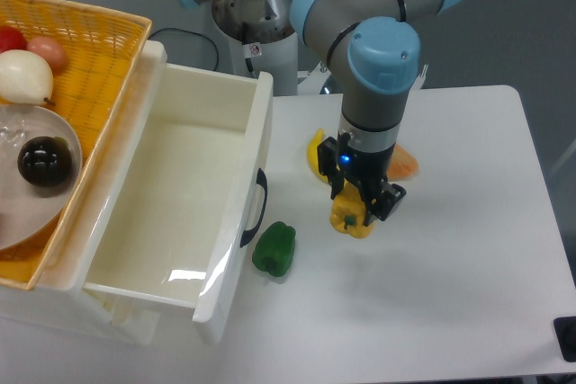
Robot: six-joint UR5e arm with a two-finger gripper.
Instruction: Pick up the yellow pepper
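Note:
The yellow pepper (350,218) is a small lobed yellow-orange fruit held between the black fingers of my gripper (360,204), which is shut on it. It hangs high above the white table (468,294), right of the green pepper (274,248). The arm's grey and blue wrist (378,87) stands directly over it and hides part of the pepper.
An open white drawer (180,204) with a black handle (258,208) stands at the left. A yellow basket (99,51) holding a plate and fruit sits over it. A banana (316,155) and an orange slice (400,165) lie behind the gripper, partly hidden.

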